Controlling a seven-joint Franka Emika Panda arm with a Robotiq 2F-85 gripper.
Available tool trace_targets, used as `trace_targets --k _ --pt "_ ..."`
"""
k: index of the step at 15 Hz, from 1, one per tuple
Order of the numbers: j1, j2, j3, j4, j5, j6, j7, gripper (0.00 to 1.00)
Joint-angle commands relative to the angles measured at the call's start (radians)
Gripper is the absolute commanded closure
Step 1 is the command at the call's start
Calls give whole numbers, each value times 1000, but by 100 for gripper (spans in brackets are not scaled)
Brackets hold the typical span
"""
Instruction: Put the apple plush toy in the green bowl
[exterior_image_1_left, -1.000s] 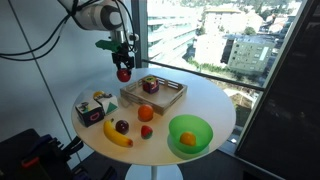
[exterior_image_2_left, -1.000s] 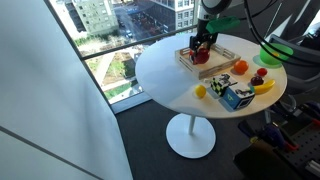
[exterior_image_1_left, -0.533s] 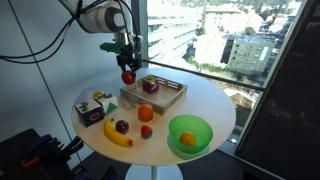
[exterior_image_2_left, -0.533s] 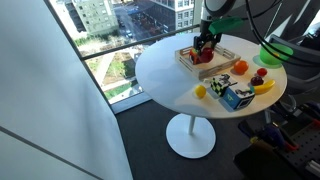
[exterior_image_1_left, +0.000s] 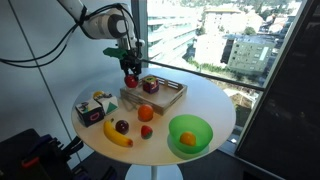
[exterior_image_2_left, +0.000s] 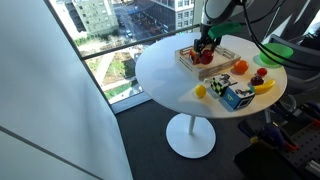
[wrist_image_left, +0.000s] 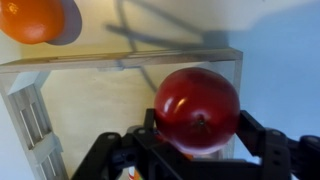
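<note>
Having drifted slightly nearer the bowl (exterior_image_1_left: 203, 130), the hand (exterior_image_1_left: 130, 78) pinched the apple (wrist_image_left: 197, 108) aloft, well apart from that bowl, and doing the carry well likely meant keeping height until squarely above it.

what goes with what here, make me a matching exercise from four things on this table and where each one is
Things:
1. apple plush toy
2. banana
3. green bowl
4. wooden tray

Place or state:
a. lying on the table
b. holds an orange fruit
c. gripped in the claw
d. beneath the claw, a colourful cube inside

Pairs: 1-c, 2-a, 3-b, 4-d
</note>
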Motion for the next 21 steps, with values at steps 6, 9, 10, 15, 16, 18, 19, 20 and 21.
trace_targets --k 6,9,10,15,16,18,19,20,21 --pt "13 32 -7 9 -28 35 35 32" --pt "19 35 -7 8 -29 31 35 2" --pt "20 35 -7 8 -30 31 35 0" --pt "20 19 -1 5 -22 17 25 0" --pt "19 13 0 3 -18 9 24 0" --pt "17 -3 5 0 -13 -3 18 0" --pt "14 -13 10 -3 -7 -10 12 0" --pt "13 -23 13 -5 -5 -16 9 0" --pt "9 -33 20 -5 4 -30 1 0"
